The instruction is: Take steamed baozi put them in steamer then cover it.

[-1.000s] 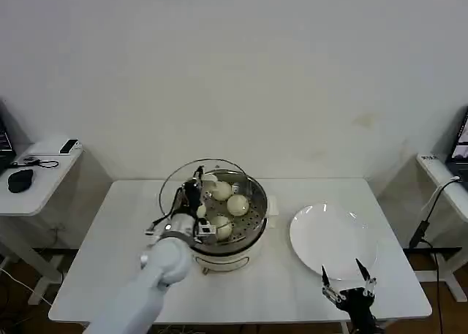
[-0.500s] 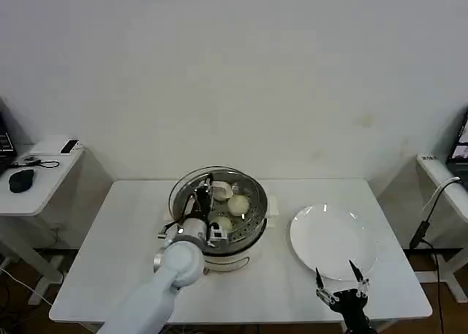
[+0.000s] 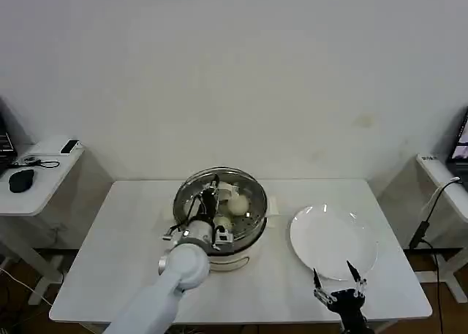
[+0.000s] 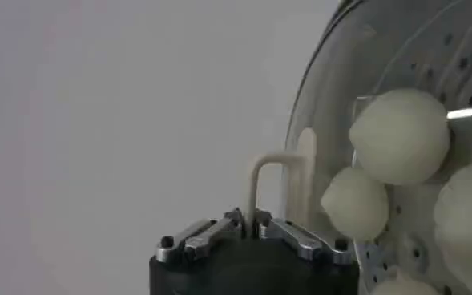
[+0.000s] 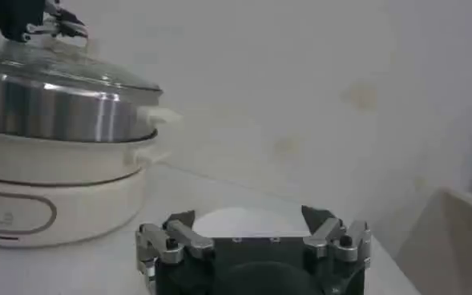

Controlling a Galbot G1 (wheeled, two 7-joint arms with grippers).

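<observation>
We are holding the cover [image 3: 219, 195] over the steamer [image 3: 235, 239].
Left gripper [image 4: 248, 227] is clenching its handle; right gripper [image 3: 338, 283] is idling, fingers spread.

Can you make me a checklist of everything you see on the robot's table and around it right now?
Surface: white table, mostly bare.
Steamer: shiny pot on a white base, mid-table.
Steamed baozi: inside the steamer, seen through the glass.
Cover: glass lid on top of the steamer; whether it is fully seated cannot be told.
Clutter: a white plate to the robot's right of the steamer, nothing on it.
Left claw: shut on the cover's cream handle.
Right claw: open, at the table's near edge by the plate.
Cables: one at the right-hand side table.
Surroundings: plain wall; left-hand side table with a mouse.
</observation>
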